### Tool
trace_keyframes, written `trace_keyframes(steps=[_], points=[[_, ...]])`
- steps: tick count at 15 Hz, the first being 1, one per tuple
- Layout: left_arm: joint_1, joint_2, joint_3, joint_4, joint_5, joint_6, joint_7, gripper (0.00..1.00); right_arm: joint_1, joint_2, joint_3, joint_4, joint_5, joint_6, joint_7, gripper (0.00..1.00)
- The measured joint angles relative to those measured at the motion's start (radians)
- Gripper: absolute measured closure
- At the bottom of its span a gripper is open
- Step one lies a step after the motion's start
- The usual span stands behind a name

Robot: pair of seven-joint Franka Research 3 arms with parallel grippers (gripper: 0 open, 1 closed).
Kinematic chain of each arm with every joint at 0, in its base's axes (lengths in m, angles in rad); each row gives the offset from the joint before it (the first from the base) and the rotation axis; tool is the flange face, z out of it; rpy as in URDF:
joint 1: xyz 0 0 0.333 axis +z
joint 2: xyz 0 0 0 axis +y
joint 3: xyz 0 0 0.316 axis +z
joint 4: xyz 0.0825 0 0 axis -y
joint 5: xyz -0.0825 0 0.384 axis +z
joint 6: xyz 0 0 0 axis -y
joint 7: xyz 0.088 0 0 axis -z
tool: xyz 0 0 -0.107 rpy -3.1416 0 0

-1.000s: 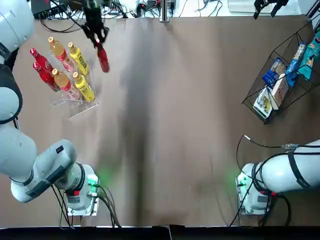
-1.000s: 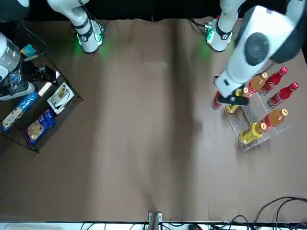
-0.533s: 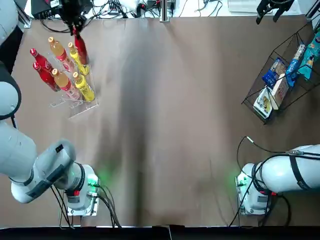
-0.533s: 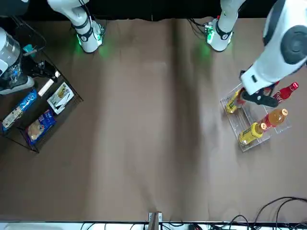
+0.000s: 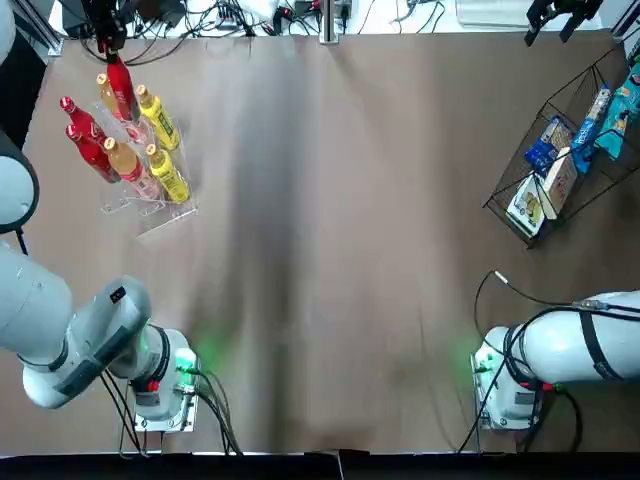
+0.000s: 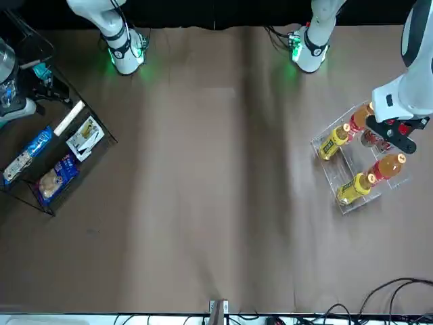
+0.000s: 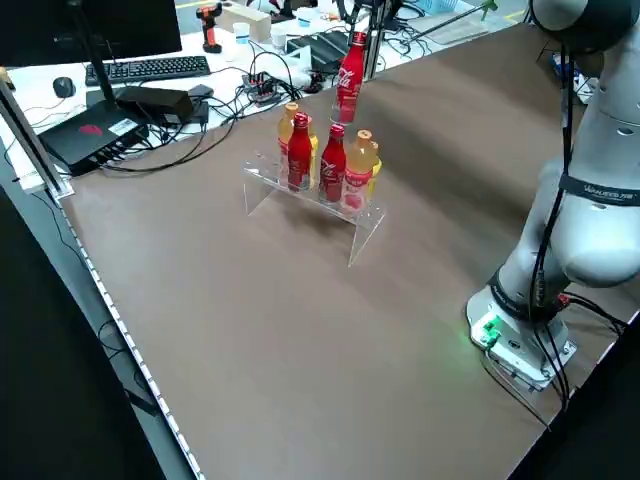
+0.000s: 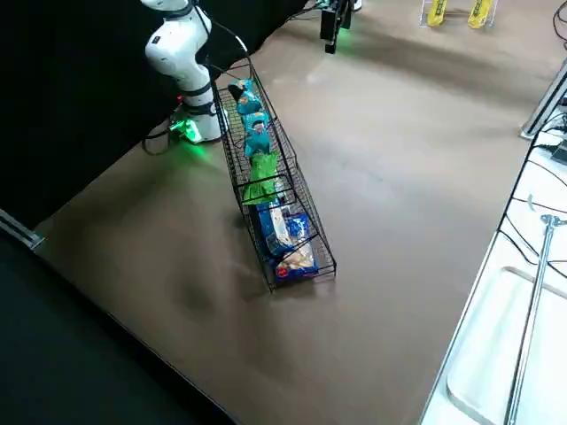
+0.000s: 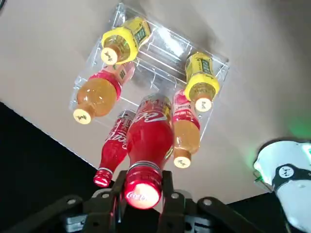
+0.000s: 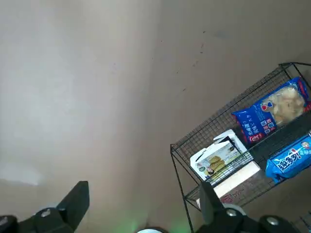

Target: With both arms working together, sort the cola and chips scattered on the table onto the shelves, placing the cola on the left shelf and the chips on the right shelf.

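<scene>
Moved: left tool (image 9: 143, 196), leftward with its pinched cola (image 9: 149, 131) | Step: final cola, above stand (image 7: 262, 180) | Next: align, lower, release | Right tool (image 10: 146, 206): spread, beside rack (image 10: 194, 136)

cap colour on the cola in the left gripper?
Red, like the cola bottle in the left gripper; shows best in the left wrist view.

"Coca-Cola" script on red bottle (image 7: 349, 82); "Chips Ahoy" lettering on blue packet (image 10: 290, 159).
</scene>
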Motion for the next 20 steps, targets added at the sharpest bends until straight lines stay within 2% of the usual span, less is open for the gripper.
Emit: trace_keyframes(steps=[3,6,11,15,20], points=[[-0.003,0.000,-0.002,0.007,0.023,0.001,0.093,0.69,0.001,0.000,0.007,0.000,0.000,0.000,-0.002,0.00],[0.001,0.000,-0.002,0.015,0.110,0.000,0.252,0.69,0.003,0.000,0.013,0.001,0.000,0.004,-0.002,0.00],[0.059,0.000,0.000,0.040,0.186,0.034,0.440,0.69,0.007,0.000,0.015,0.004,0.000,0.003,0.018,0.00],[0.059,0.000,-0.006,0.044,0.273,0.063,0.490,0.69,0.006,0.000,0.013,0.013,-0.013,0.003,0.091,0.00],[0.062,0.010,-0.002,0.044,0.282,0.087,0.502,0.69,0.007,0.000,0.015,0.018,-0.014,0.002,0.116,0.00]])
